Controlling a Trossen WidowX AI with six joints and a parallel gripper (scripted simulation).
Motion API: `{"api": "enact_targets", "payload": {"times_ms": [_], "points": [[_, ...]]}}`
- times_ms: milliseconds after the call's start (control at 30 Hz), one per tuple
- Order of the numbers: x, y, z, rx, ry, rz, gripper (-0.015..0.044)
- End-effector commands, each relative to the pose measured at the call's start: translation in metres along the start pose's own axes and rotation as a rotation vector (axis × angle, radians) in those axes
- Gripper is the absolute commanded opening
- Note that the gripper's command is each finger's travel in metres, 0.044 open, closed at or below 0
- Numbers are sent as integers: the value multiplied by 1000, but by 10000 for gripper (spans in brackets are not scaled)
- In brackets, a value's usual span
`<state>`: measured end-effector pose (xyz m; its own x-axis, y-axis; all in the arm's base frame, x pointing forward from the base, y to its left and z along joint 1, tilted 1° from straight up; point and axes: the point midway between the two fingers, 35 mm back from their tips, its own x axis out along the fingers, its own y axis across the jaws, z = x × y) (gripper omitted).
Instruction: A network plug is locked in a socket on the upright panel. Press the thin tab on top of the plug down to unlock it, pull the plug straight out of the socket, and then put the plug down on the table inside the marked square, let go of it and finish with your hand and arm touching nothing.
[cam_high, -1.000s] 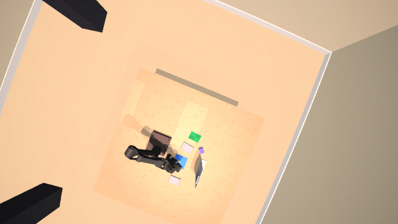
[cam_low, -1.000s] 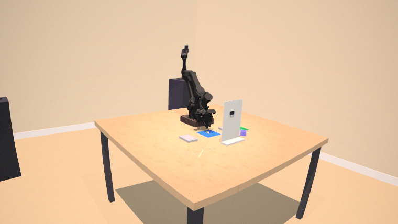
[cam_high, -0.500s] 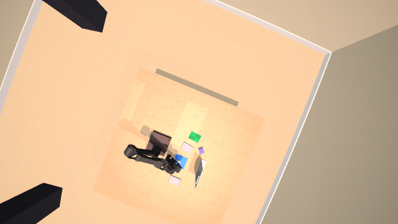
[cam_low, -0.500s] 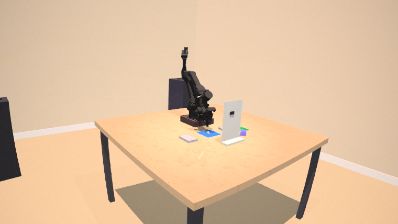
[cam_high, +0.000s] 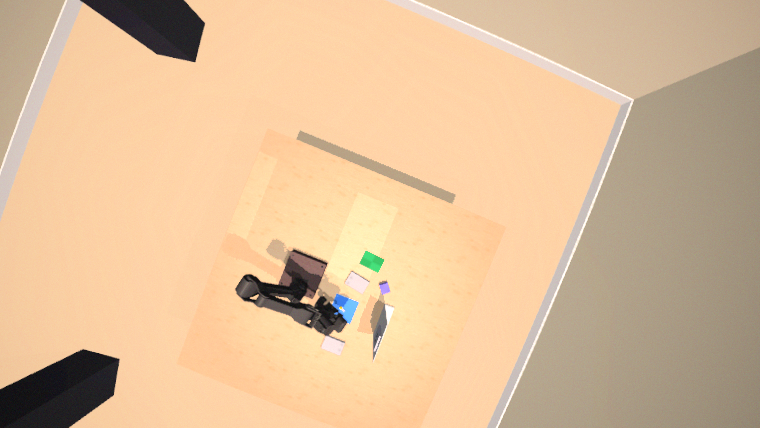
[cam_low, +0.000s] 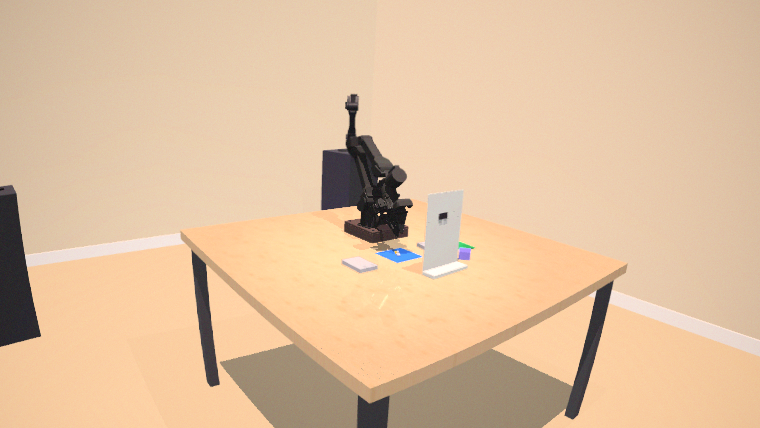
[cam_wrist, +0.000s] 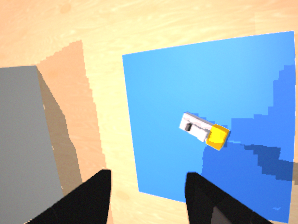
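Observation:
The plug (cam_high: 340, 308) (cam_low: 397, 252) (cam_wrist: 200, 130), white with a yellow end, lies on the blue square (cam_high: 348, 304) (cam_low: 406, 257) (cam_wrist: 155, 90), well inside its edges. It lies at a slant in the wrist view. My gripper (cam_wrist: 148, 180) is open, its fingers apart with nothing between them. It is above the table, apart from the plug, which shows beyond the fingertips. The upright panel (cam_high: 380, 332) (cam_low: 441, 239) (cam_wrist: 20, 135) stands beyond the square, with a dark opening (cam_low: 443, 216) on it. The side of the panel facing the arm is mostly hidden.
A white flat block (cam_high: 332, 345) (cam_low: 359, 264) lies on one side of the blue square, and another (cam_high: 356, 282) on the other side. A green square (cam_high: 371, 261) (cam_low: 465, 245) lies farther off. A purple cube (cam_high: 384, 287) (cam_low: 464, 254) is near the panel's end.

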<state>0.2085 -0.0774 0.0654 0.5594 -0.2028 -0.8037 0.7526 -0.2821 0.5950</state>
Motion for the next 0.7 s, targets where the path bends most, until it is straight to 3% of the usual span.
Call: {"api": "enact_targets", "payload": {"times_ms": [0, 667], "points": [[-5, 4, 0, -2, 2, 5, 156], [-31, 17, 0, -2, 2, 4, 156]]}}
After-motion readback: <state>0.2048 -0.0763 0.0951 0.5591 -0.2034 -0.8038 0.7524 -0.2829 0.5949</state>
